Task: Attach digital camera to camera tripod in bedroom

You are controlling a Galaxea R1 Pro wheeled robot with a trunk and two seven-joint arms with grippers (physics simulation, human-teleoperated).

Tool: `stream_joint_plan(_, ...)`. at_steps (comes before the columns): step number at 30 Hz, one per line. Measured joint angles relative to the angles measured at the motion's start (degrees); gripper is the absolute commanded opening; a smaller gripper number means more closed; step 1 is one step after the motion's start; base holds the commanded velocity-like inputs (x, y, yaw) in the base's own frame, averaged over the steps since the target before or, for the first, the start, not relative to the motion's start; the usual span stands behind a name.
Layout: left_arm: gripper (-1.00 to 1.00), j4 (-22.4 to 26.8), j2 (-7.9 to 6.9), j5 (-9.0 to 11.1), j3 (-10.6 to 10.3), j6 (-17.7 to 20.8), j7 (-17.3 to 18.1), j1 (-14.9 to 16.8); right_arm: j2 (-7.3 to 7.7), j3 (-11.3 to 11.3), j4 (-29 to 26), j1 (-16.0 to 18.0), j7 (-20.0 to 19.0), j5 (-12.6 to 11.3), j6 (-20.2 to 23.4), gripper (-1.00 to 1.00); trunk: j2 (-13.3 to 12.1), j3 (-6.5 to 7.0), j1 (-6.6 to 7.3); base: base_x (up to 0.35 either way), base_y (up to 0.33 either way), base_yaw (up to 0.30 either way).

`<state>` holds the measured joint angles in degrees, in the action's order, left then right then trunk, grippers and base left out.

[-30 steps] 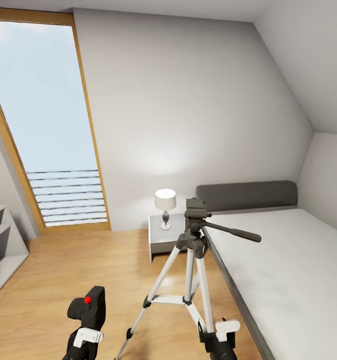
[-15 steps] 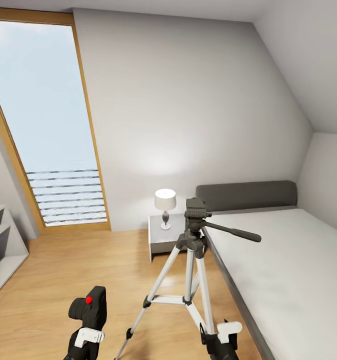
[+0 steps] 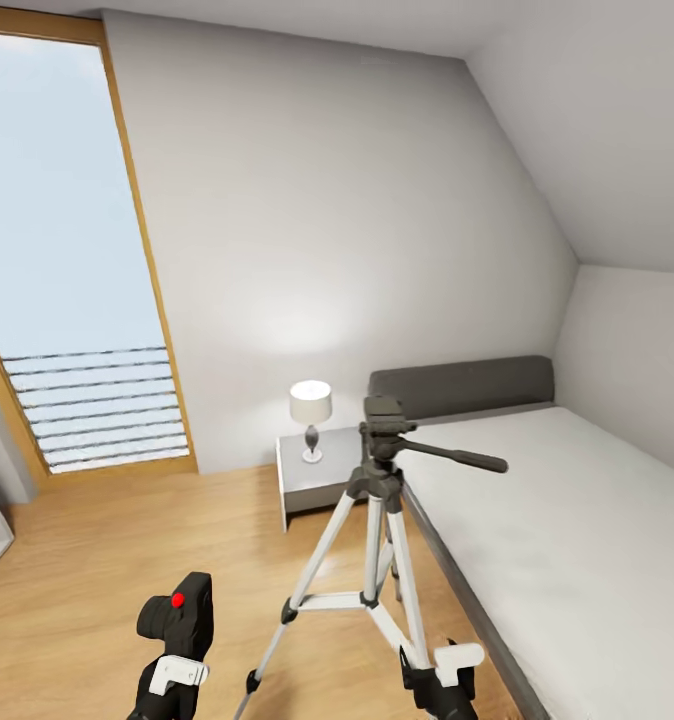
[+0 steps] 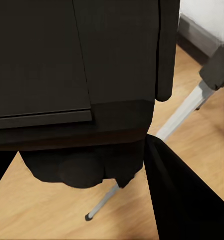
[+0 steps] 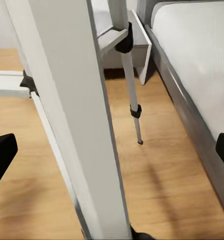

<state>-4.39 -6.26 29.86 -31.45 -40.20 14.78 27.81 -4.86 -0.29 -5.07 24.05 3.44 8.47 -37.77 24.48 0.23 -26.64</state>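
One camera (image 3: 180, 617) clamped in left gripper (image 3: 174, 668), low left. One tripod (image 3: 381, 545), three legs, beside bed (image 3: 567, 520). Right gripper (image 3: 442, 675) released, fingers spread near tripod leg. One lamp (image 3: 310, 415).

Daylight pours in through the tall window (image 3: 67, 270) far beyond my left claw (image 3: 172, 672), so the room is bright and evenly lit, with a soft glow on the wall behind the lamp (image 3: 310, 408). Ahead of my right claw (image 5: 112, 150), the tripod (image 5: 72, 115) leg throws a faint, soft shadow on the floor (image 5: 166, 190). The camera (image 4: 77, 85) in my left claw is a dark mass, with slightly smeared edges.
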Motion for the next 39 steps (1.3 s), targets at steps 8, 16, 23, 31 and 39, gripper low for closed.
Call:
stream_joint_plan(8,-1.00,0.0,-0.02,0.0,0.0,0.0,0.0,0.0,-0.06,0.0,0.0,0.0,0.1,0.0,0.1,1.00,0.0,0.04,0.00,0.055,0.183,-0.015)
stream_joint_plan(16,-1.00,0.0,0.00,0.0,0.0,0.0,0.0,0.0,-0.05,-0.3,0.0,0.0,0.1,-0.2,0.1,1.00,0.0,0.04,0.00,0.009,0.245,0.000)
stream_joint_plan(23,-1.00,0.0,-0.01,0.0,0.0,0.0,0.0,0.0,-0.06,0.0,0.0,0.0,0.0,0.0,0.1,1.00,0.0,0.04,0.02,0.119,-0.011,0.000)
stream_joint_plan(31,-1.00,0.0,-0.01,0.0,0.0,0.0,0.0,0.0,-0.06,0.0,0.0,0.0,0.0,0.0,0.1,1.00,0.0,0.04,0.00,0.079,-0.046,0.000)
stream_joint_plan(39,-1.00,0.0,-0.01,0.0,0.0,0.0,0.0,0.0,-0.06,0.0,0.0,0.0,0.1,0.0,0.1,1.00,0.0,0.04,0.00,0.002,-0.001,0.000)
